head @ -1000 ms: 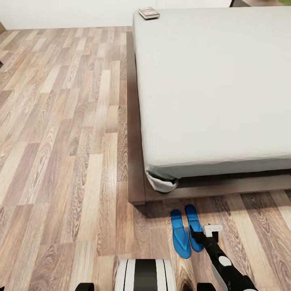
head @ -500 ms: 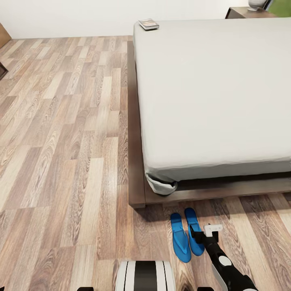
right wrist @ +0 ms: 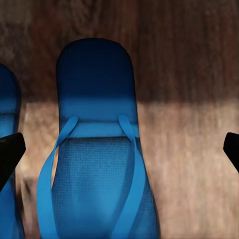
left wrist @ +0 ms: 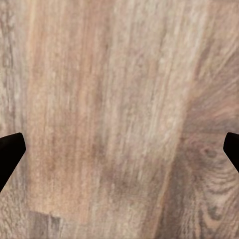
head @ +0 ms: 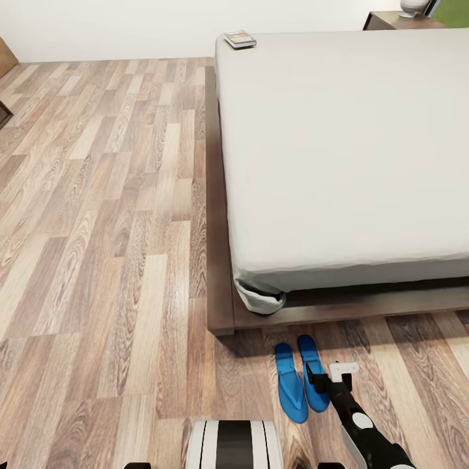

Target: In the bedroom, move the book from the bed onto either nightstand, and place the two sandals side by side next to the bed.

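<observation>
The bed [head: 352, 150], with its pale mattress on a dark brown frame, serves as the landmark here. The book [head: 240, 39] lies flat on the mattress at the bed's far corner, on the side nearer the open wood-plank floor [head: 98, 228]. Beyond the bed's far end a dark brown nightstand [head: 391, 21] shows its top, with a pale rounded object [head: 412, 7] standing on it. On the floor just off the bed's near end, close to the corner where a fold of sheet [head: 260, 298] hangs down, the two blue sandals [head: 300, 376] lie side by side, soles down, toes pointing away from the bed frame, close together and roughly parallel. The right gripper [head: 331, 376] hangs over the sandal farther from that corner; in the right wrist view that sandal [right wrist: 97, 149] lies directly below, its straps showing, with the edge of the other sandal [right wrist: 7, 149] beside it. The right gripper's dark fingertips [right wrist: 10, 152] stand wide apart at the two edges of that view and have nothing between them, so the hand is spread fully and empty. The left gripper [left wrist: 119, 154] looks straight down at bare floor planks, its fingertips [left wrist: 10, 149] likewise far apart at the view's edges and holding nothing. The robot's white and black trunk [head: 234, 443] shows just short of the sandals, on the side away from the bed.
</observation>
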### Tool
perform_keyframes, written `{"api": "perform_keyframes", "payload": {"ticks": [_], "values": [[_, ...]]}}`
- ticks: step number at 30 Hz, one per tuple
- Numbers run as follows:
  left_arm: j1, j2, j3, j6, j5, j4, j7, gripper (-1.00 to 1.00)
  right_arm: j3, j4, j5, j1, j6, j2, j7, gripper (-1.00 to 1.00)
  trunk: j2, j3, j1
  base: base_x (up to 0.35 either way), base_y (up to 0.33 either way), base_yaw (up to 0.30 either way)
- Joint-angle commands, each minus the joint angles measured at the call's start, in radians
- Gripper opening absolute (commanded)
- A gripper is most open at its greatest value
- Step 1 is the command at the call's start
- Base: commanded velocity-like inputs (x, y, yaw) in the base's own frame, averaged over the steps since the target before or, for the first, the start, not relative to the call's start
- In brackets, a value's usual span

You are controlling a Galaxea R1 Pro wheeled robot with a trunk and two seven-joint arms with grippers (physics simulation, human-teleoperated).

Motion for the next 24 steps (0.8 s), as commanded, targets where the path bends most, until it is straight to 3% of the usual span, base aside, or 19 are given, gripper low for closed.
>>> {"api": "perform_keyframes", "payload": {"ticks": [1, 24], "values": [[0.000, 0.000, -0.008, -0.004, 0.006, 0.001, -0.003, 1.00, -0.007, 0.001, 0.009, -0.001, -0.003, 0.001, 0.003, 1.00, 0.000, -0.001, 0.000, 0.000, 0.000, 0.000], [0.000, 0.000, -0.008, -0.004, 0.006, 0.001, -0.003, 1.00, -0.006, 0.005, 0.010, -0.001, -0.007, 0.003, 0.003, 1.00, 0.000, -0.001, 0.000, 0.000, 0.000, 0.000]]}}
